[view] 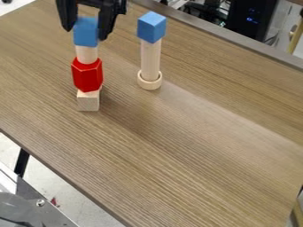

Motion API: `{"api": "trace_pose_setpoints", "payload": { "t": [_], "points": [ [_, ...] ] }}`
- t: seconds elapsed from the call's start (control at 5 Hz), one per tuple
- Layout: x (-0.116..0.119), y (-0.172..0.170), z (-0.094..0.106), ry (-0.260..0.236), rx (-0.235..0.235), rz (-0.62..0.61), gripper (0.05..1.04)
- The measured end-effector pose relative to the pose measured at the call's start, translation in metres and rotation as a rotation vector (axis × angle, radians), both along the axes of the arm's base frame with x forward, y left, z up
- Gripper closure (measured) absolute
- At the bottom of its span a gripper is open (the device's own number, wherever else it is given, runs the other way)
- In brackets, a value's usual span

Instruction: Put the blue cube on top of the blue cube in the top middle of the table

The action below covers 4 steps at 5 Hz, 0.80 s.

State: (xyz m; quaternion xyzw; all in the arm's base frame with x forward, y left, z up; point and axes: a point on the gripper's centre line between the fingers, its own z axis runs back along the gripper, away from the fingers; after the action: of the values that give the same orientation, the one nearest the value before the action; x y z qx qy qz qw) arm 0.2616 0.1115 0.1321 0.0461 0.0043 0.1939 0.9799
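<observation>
At the top left the gripper (86, 27) hangs over the left stack, its two black fingers against opposite sides of a blue cube (86, 32). That cube rests at the top of the stack, directly on a pale wooden cylinder (87, 54). Under the cylinder come a red hexagonal block (87, 75) and a wooden cube (88, 101) on the table. To the right, in the top middle, another blue cube (151, 27) sits on a tall wooden rod (150, 60), whose foot stands in a round wooden ring (149, 80).
The brown wood-grain table (195, 133) has a grey edge strip (237, 42) along its far side. Beyond that are dark equipment (251, 17) and cables. A metal plate (29, 204) lies below the near edge at the lower left.
</observation>
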Motion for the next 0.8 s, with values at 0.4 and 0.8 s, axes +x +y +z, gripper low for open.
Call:
{"api": "trace_pose_setpoints", "payload": {
  "t": [0.4,0.8],
  "points": [
    [0.002,0.0,0.007,0.0,-0.002,-0.021,0.508],
    [0.028,-0.018,0.058,-0.046,0.042,-0.24,0.508]
  ]
}}
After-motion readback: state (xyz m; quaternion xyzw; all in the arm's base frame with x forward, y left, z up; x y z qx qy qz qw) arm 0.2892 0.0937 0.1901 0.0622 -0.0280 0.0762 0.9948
